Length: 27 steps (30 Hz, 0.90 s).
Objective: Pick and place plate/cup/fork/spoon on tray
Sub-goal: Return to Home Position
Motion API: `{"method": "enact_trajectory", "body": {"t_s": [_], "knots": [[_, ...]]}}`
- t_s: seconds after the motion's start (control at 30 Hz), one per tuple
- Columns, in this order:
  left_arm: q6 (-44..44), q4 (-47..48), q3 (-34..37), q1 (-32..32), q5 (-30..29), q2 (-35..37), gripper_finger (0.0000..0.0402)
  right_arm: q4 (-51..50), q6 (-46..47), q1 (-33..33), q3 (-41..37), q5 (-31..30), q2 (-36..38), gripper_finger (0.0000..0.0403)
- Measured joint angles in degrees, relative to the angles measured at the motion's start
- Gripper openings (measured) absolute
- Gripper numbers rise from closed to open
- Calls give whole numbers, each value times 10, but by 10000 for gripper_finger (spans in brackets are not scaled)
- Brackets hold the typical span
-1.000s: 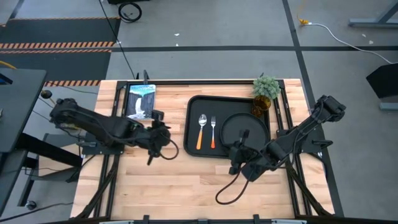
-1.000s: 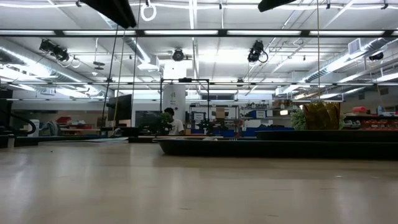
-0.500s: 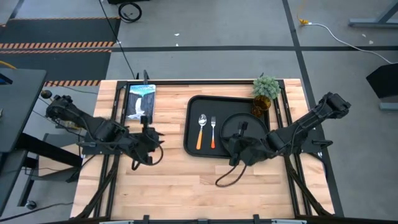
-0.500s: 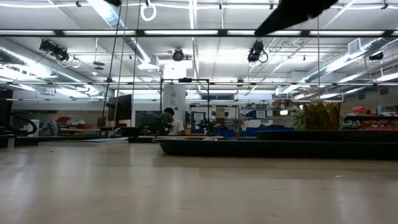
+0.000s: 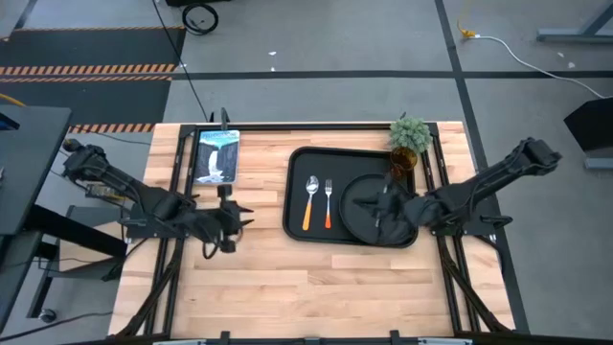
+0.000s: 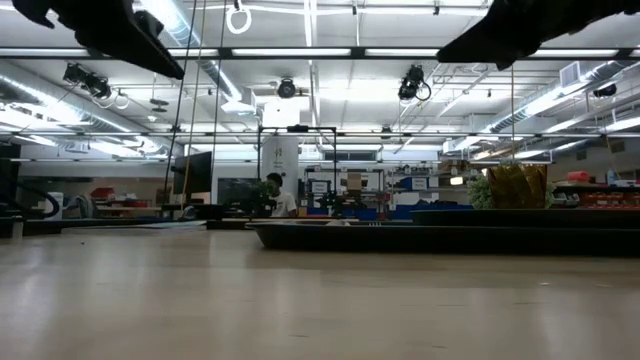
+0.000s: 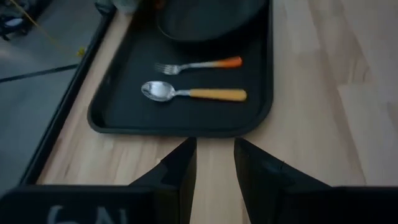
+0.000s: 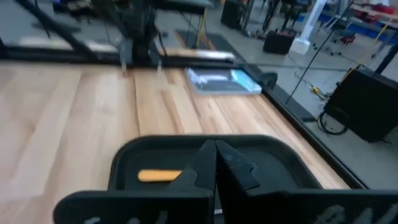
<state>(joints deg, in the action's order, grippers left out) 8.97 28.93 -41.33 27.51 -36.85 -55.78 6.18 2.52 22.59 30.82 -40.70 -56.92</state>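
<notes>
The black tray [image 5: 299,168] lies on the right half of the table. On it lie the spoon [image 5: 309,201] and the fork [image 5: 328,201] side by side, with the round black plate [image 5: 359,226] to their right. The amber cup [image 5: 399,169] stands at the tray's far right corner. My left gripper [image 5: 239,218] is open and empty above the bare wood left of the tray. Its wrist view shows the spoon [image 7: 186,93], the fork [image 7: 196,64] and the plate [image 7: 205,18]. My right gripper [image 5: 375,206] is shut and empty, and hangs above the plate.
A green potted plant [image 5: 410,134] stands at the table's far right, next to the cup. A blue-and-white book [image 5: 217,155] lies at the far left. Bare wood stretches along the near side. A person [image 6: 272,195] shows far off in the room.
My left gripper has drawn back from the tray toward the table's left edge. My right gripper has gone from the tray's near edge toward the far side and now hangs over the plate. The things on the tray have kept still.
</notes>
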Motion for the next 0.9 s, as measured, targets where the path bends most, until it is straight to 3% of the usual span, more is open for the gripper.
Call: {"method": "enact_trajectory", "body": {"t_s": [0.6, 0.9], "knots": [[3, -289, 259, -62, -51, 317, 116, 120, -27, 1, -156, 34, 213, 10], [-2, -302, 317, -79, -51, 424, 116, 165, -36, 1, -213, 71, 275, 10]]}}
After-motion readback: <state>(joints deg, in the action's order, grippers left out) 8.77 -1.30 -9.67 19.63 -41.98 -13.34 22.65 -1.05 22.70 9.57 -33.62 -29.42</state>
